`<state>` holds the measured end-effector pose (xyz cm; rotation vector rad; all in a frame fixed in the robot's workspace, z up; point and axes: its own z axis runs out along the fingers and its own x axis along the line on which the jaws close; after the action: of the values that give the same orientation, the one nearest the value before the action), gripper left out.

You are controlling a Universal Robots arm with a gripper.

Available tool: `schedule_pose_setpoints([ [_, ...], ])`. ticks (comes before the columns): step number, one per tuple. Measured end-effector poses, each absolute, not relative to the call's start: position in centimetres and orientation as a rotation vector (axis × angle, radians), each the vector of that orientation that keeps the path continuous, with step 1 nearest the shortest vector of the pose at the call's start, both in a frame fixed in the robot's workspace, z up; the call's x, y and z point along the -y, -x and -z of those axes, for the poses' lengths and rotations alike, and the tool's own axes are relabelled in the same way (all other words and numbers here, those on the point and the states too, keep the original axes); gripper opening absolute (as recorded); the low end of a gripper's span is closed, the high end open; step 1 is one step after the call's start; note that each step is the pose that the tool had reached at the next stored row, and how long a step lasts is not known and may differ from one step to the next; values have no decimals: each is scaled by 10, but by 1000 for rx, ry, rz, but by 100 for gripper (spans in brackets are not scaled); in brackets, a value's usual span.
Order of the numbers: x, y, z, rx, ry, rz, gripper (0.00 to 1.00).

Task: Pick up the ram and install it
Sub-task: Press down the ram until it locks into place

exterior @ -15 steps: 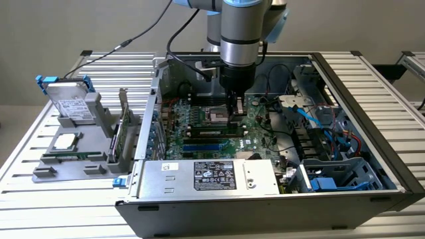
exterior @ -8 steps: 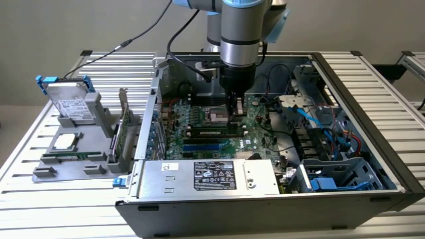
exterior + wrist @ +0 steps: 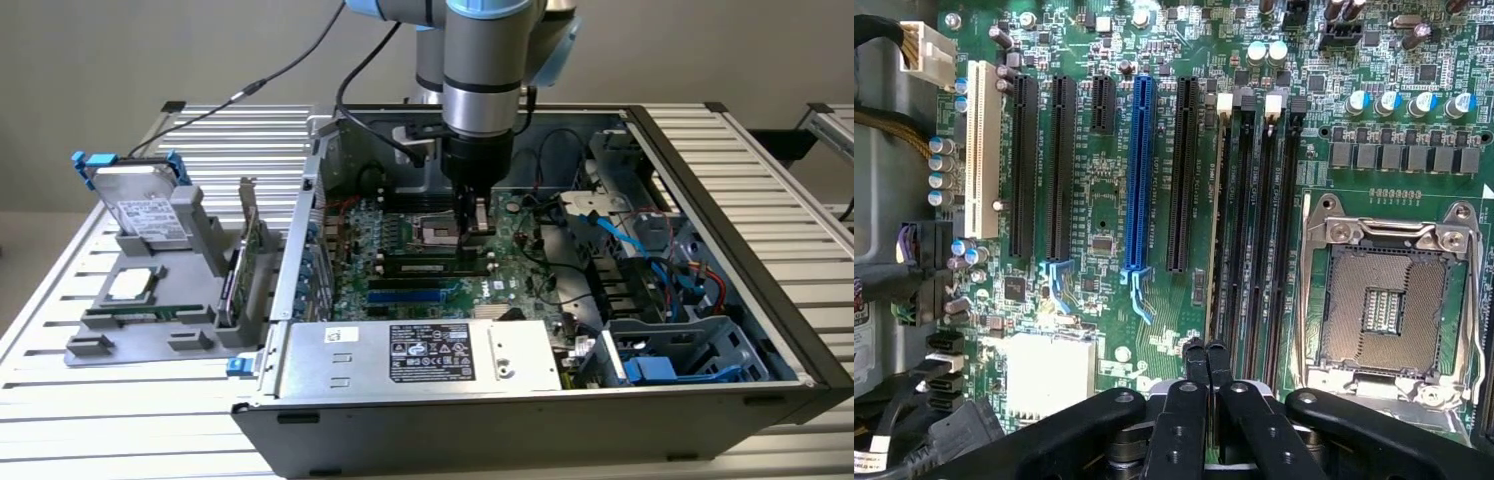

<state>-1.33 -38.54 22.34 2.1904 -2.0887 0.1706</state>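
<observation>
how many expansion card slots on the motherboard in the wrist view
6, side by side: a white slot at the board's edge, two long black slots, a short black slot, a blue slot, and another long black slot beside the memory slots. None looks hidden.

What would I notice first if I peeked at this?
The robot arm reaching down into the open computer case in the middle of the table. Its shut tool hovers over the green board, by the long memory slots. Beside them sits a shiny empty chip socket.
</observation>
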Motion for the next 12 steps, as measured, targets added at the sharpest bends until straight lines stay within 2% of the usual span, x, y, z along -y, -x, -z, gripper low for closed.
schedule_pose_setpoints([
  [12, 385, 22, -229, 2089, -2191, -171, 10],
])
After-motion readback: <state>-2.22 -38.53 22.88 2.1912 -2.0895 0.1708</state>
